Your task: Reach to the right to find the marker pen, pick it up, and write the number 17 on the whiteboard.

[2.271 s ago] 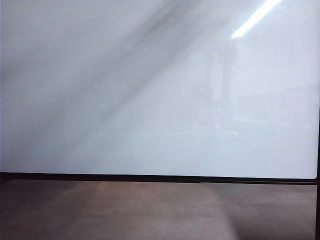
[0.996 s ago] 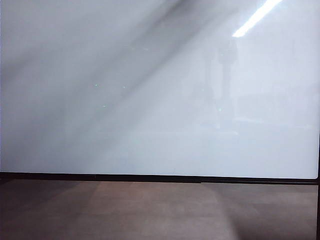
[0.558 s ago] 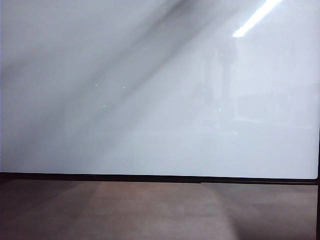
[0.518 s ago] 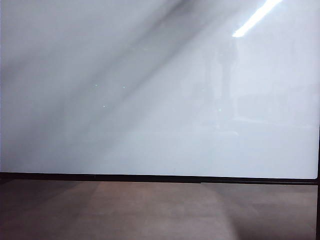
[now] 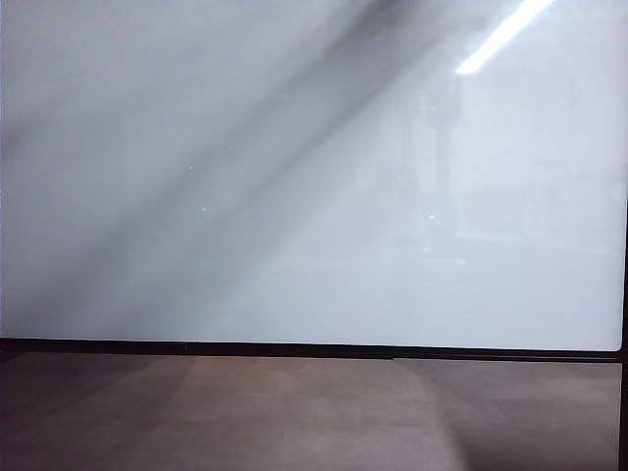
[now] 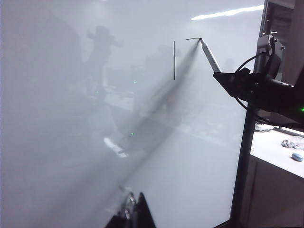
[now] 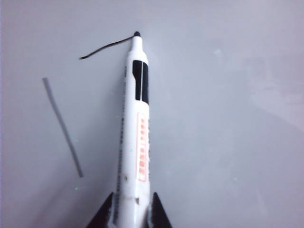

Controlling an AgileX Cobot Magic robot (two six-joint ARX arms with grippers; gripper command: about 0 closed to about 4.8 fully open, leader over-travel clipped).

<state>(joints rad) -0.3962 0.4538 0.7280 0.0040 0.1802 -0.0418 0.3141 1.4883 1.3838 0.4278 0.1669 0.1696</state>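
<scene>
The whiteboard [image 5: 294,196] fills the exterior view, where neither gripper shows. In the right wrist view my right gripper [image 7: 130,214] is shut on the marker pen [image 7: 135,133], a white barrel with a black band. Its black tip rests on the board at the end of a short curved stroke [image 7: 104,47]. Beside that stroke is a straight line [image 7: 61,126]. The left wrist view shows the same marker pen [image 6: 209,53], the right gripper [image 6: 221,73] and the straight line [image 6: 174,60]. My left gripper [image 6: 135,209] hangs close to the board lower down, fingers together and empty.
A brown-grey matte surface [image 5: 294,412] lies below the board's black bottom frame [image 5: 294,348]. A ceiling light strip [image 5: 500,37] mirrors in the board. Past the board's black side post [image 6: 242,156] stands a white counter [image 6: 273,149] with small items.
The diagonal shadow on the whiteboard has drifted to the right in the exterior view. No arm or gripper comes into that view.
</scene>
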